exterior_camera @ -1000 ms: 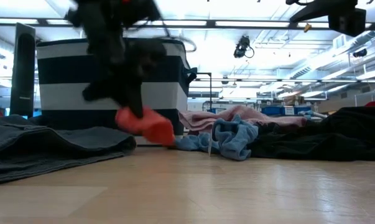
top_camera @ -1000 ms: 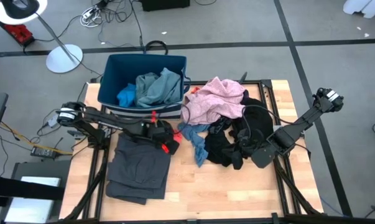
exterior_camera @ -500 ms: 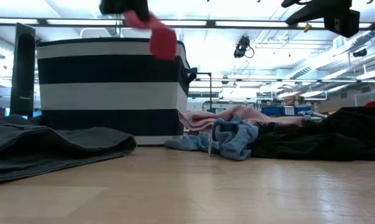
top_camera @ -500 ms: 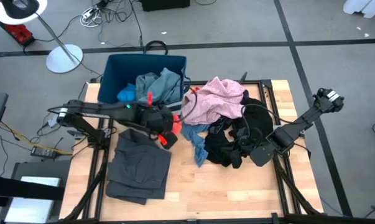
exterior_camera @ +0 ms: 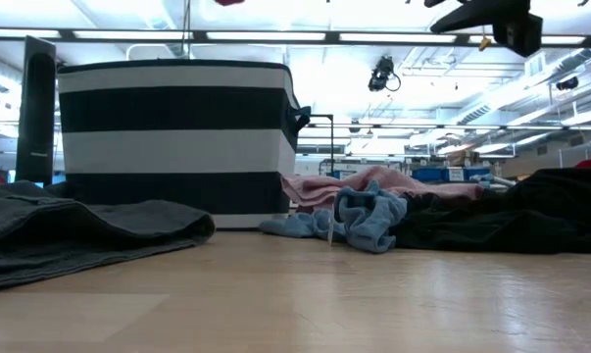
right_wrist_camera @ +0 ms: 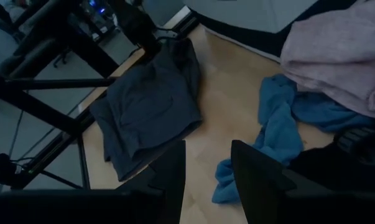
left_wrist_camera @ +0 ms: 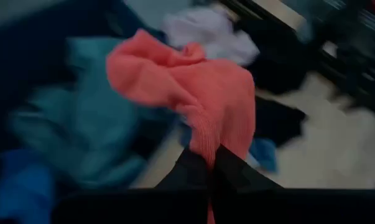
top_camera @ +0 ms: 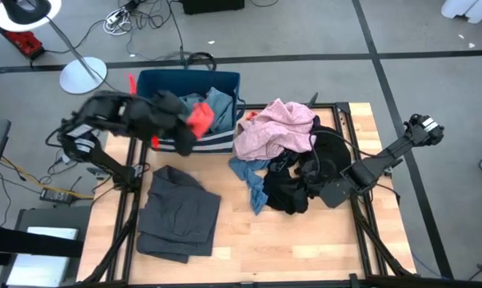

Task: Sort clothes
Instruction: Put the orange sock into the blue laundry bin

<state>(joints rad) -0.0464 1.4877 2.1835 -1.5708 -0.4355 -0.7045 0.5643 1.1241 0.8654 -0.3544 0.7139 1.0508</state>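
Note:
My left gripper (top_camera: 185, 122) is raised above the near rim of the dark blue bin (top_camera: 149, 90), shut on a small red-orange cloth (top_camera: 200, 118). Grey-blue clothes (top_camera: 217, 104) lie inside the bin. On the table lie a dark grey garment (top_camera: 177, 214) at the left and a pile of pink (top_camera: 276, 128), blue (top_camera: 252, 182) and black (top_camera: 300, 186) clothes at the right. My right gripper (right_wrist_camera: 209, 171) hovers open over the black clothes, with nothing between its fingers. My left gripper pinches one end of the red-orange cloth (left_wrist_camera: 207, 149) between its two shut fingers (left_wrist_camera: 234, 177). The fingers slant down toward the bin. The rest of the cloth (left_wrist_camera: 181, 87) bunches out beyond the fingertips, lifted clear of table and bin.
The bin (exterior_camera: 177, 137), striped dark and white on its side, stands at the table's far left. Bare wood (top_camera: 288, 240) runs along the near edge. A lamp base (top_camera: 82, 76) and cables lie on the floor beyond the table.
My left gripper has risen fast from the table beside the dark grey garment and swung toward the far edge, over the bin's near rim. The red-orange cloth has gone with it, lifted clear of the table.

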